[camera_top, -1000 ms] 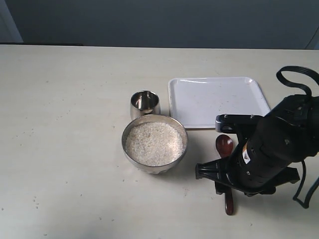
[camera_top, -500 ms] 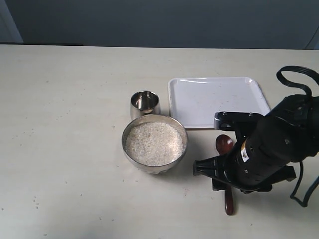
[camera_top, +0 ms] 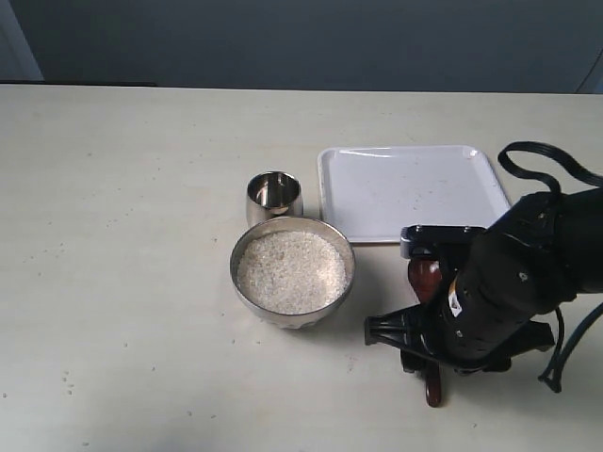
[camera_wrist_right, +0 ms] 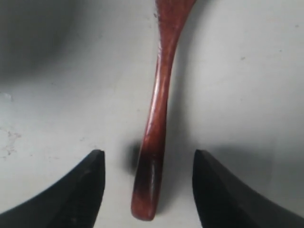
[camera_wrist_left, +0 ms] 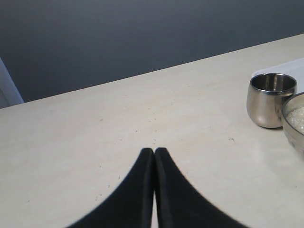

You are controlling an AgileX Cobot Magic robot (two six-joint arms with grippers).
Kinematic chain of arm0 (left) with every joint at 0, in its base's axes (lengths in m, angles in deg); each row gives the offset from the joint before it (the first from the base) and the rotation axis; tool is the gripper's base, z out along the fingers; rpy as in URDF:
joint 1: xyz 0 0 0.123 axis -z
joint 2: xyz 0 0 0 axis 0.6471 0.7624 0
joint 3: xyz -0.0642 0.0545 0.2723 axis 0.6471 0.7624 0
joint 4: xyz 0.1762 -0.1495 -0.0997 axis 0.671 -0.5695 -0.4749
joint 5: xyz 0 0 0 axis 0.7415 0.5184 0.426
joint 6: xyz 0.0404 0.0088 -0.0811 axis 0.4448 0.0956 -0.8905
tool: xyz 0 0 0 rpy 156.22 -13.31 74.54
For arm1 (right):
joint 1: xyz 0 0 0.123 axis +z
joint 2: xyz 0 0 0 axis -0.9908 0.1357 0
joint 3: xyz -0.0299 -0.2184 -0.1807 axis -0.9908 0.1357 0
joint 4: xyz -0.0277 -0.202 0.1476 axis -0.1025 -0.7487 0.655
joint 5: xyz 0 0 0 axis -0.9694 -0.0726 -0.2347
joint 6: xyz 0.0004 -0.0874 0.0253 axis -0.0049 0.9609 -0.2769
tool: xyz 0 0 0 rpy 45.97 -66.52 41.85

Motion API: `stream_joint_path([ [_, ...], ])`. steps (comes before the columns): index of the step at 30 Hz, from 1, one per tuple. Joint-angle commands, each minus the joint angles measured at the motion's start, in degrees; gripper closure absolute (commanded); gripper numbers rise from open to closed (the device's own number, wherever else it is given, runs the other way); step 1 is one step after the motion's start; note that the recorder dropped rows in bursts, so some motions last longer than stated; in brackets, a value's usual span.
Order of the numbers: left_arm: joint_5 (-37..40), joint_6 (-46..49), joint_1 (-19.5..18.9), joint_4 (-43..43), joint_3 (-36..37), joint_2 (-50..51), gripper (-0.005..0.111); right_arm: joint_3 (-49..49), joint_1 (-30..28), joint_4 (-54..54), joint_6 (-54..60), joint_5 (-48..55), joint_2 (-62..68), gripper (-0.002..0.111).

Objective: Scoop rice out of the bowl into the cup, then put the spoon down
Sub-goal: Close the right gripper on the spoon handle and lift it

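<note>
The steel bowl (camera_top: 293,315) holds white rice (camera_top: 291,271) at the table's middle. Just behind it stands the small steel cup (camera_top: 273,196); it shows in the left wrist view too, the cup (camera_wrist_left: 270,99) beside the bowl (camera_wrist_left: 295,124). The reddish-brown wooden spoon (camera_top: 433,388) lies flat on the table right of the bowl, mostly hidden under my right arm. My right gripper (camera_wrist_right: 148,156) is open and low over the spoon (camera_wrist_right: 159,109), a finger on either side of the handle's end, not touching it. My left gripper (camera_wrist_left: 154,151) is shut and empty over bare table, left of the cup.
A white tray (camera_top: 407,188) lies behind the spoon, to the right of the cup. The table (camera_top: 122,235) is pale and speckled, with a dark wall behind it. The right arm's black cable (camera_top: 537,155) loops above its wrist.
My right arm has sunk lower and shifted slightly left over the spoon, covering more of its head. Bowl, cup and tray have not moved.
</note>
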Motion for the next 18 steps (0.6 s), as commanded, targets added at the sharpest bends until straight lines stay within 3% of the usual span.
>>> stream_joint_path([
  [1,-0.8,-0.3,0.1,0.0,-0.1,-0.2,0.106,0.1,0.0,-0.2,0.2,-0.4,1.1,0.065],
  [5,-0.8,-0.3,0.1,0.0,-0.1,-0.2,0.106,0.1,0.0,-0.2,0.2,-0.7,1.2,0.105],
  [6,-0.8,-0.3,0.1,0.0,-0.1,-0.2,0.106,0.1,0.0,-0.2,0.3,-0.7,1.2,0.109],
  [18,-0.8,-0.3,0.1,0.0,-0.1,-0.2,0.106,-0.1,0.0,-0.9,5.4,5.8,-0.5,0.109],
])
